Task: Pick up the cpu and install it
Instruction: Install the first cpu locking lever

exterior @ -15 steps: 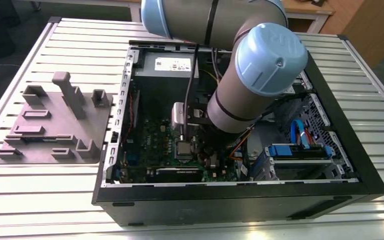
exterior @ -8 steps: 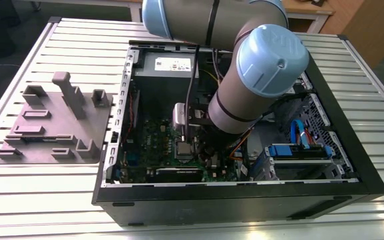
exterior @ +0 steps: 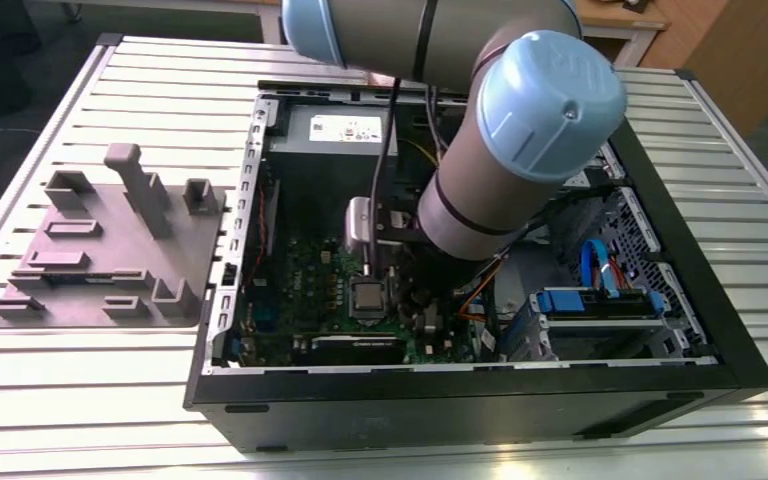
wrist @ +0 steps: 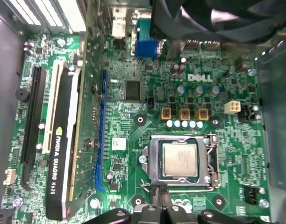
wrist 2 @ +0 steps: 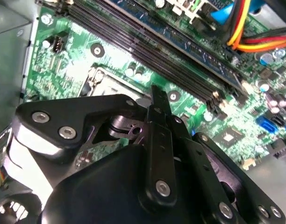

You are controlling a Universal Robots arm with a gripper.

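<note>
The cpu (wrist: pixel 179 159), a small square chip with a silvery metal top, lies flat inside the metal socket frame (wrist: pixel 153 161) on the green motherboard (wrist: pixel 133 121). In the exterior view the socket (exterior: pixel 368 297) sits in the middle of the open computer case, under my arm (exterior: pixel 491 170). My gripper (wrist: pixel 159 195) hangs just above the board at the socket's edge, beside the cpu and not touching it. Its black fingertips are together with nothing between them. In the second wrist view the gripper (wrist 2: pixel 155 95) points down at the socket's corner (wrist 2: pixel 102 78).
The black case wall (exterior: pixel 464 400) surrounds the board. A graphics card (wrist: pixel 63 140) stands beside the socket, memory slots (wrist 2: pixel 147 46) and coloured cables (wrist 2: pixel 246 28) on another side. A grey fixture plate (exterior: pixel 104 250) with blocks rests on the slatted table (exterior: pixel 91 400) at the exterior view's left.
</note>
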